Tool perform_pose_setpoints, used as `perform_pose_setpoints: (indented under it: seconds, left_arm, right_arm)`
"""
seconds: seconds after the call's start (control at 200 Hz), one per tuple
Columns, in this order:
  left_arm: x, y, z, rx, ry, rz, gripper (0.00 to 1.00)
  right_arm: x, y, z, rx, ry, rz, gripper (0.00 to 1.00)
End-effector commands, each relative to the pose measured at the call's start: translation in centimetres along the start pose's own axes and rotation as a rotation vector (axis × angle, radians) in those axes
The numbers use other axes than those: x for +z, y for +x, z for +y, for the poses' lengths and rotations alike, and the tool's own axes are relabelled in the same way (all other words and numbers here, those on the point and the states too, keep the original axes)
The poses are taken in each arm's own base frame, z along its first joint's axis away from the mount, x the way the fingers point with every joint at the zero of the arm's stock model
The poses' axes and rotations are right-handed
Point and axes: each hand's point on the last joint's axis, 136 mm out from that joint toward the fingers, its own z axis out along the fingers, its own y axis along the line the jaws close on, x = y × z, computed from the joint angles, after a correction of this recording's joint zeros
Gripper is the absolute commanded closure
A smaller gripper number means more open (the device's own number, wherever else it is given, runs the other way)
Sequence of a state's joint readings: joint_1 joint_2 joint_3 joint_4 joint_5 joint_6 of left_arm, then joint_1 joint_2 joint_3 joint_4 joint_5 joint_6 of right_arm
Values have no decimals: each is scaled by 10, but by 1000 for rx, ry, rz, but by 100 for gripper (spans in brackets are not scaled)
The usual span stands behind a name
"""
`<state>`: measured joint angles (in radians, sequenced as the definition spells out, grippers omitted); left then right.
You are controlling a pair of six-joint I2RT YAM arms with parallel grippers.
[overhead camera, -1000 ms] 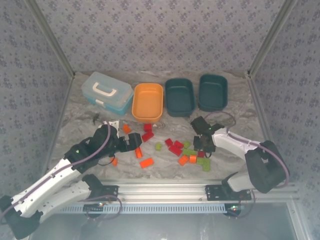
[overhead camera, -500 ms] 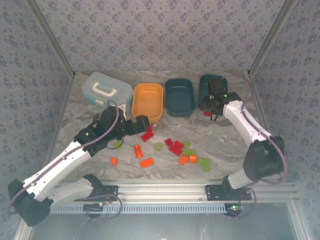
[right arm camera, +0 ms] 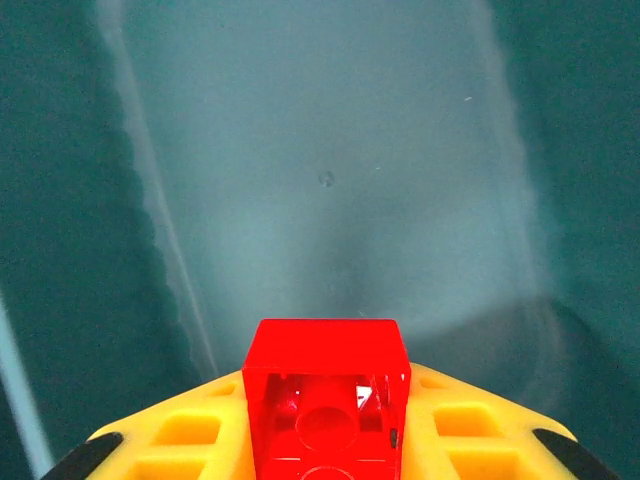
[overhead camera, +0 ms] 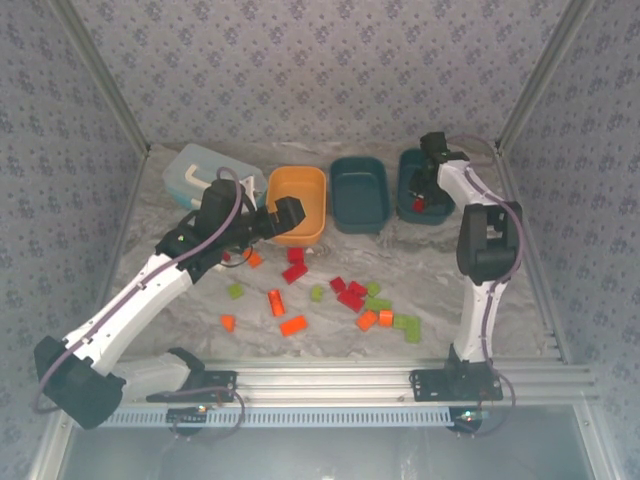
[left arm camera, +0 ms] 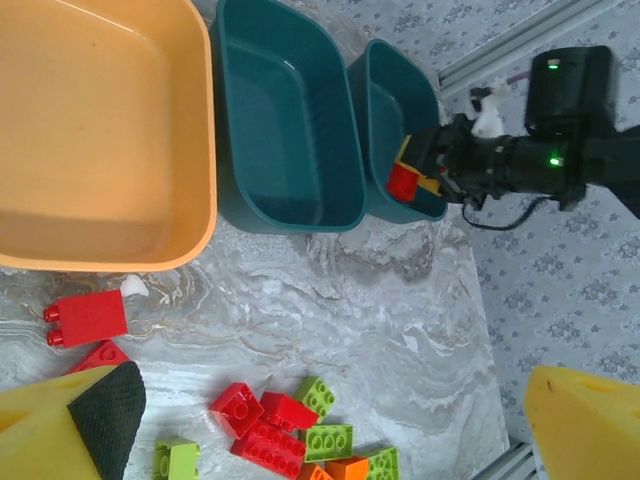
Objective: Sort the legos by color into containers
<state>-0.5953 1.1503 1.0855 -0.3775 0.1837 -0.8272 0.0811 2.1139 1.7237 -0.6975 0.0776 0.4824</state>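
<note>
One red brick (right arm camera: 327,395): pinched in the right gripper (right arm camera: 327,450), between its yellow fingers; square, glossy, hollow side toward the wrist camera.
Right teal bin (overhead camera: 437,170): directly below that gripper, its walls around the brick.
Right arm: stretched far forward, wrist tipped down.
Left gripper (overhead camera: 284,214): jaws wide, empty, at the near rim of the orange bin (overhead camera: 296,190).
Loose bricks (overhead camera: 350,296): red, orange, lime, scattered on the table (overhead camera: 450,270) just behind this gripper.
</note>
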Motion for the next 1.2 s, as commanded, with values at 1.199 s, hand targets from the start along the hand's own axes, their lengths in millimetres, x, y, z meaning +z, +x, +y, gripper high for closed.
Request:
perform_pose_setpoints:
  seconds: [1.199]
  left_arm:
    - [-97,65,170,-181,-657,46,1]
  right_arm:
    - [-227,159,62,-442,-381,-343,44]
